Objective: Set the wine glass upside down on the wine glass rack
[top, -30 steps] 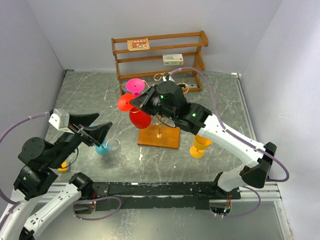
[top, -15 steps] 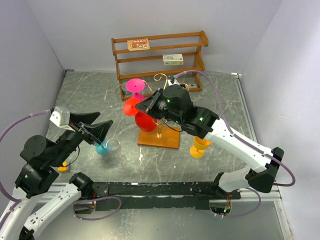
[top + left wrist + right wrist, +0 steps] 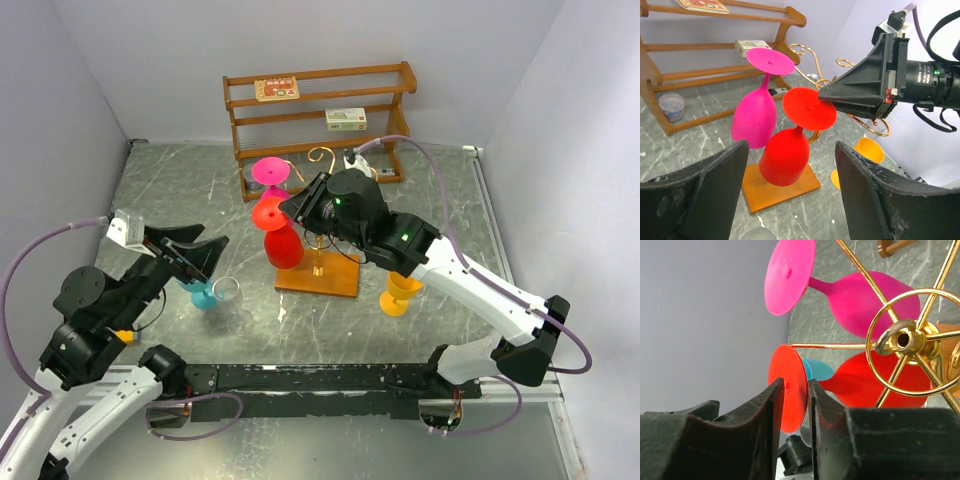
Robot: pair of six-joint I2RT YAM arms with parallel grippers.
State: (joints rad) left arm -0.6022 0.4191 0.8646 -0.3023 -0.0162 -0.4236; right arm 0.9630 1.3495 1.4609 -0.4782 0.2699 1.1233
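**A:** Entry, top view, starting at the lower left: left gripper (image 3: 213, 238)?

**B:** Jaws wide apart, nothing between them; it hangs over the grey marbled table (image 3: 450, 200); a clear glass (image 3: 230, 295) and a teal glass (image 3: 203, 297) sit just beside each other under its tips; a yellow-orange glass (image 3: 400, 290) stands right of centre, beside the rack's base.

**A:** Task item?

**B:** Red wine glass (image 3: 283, 245) sits at frame centre on the wine glass rack (image 3: 330, 278); foot up, bowl down, tilted, by a gold wire arm over the wooden base; a pink glass (image 3: 754, 120) hangs inverted just behind it.

**A:** Right gripper (image 3: 796, 385)?

**B:** At the red foot; jaws a narrow gap apart, the foot's rim at that gap; cannot tell whether a pad touches it.

**A:** Far side?

**B:** Brown wooden shelf (image 3: 320, 110) at top centre against the wall; a flat box (image 3: 277, 89) on its top tier, a small box (image 3: 346, 118) on the middle tier.
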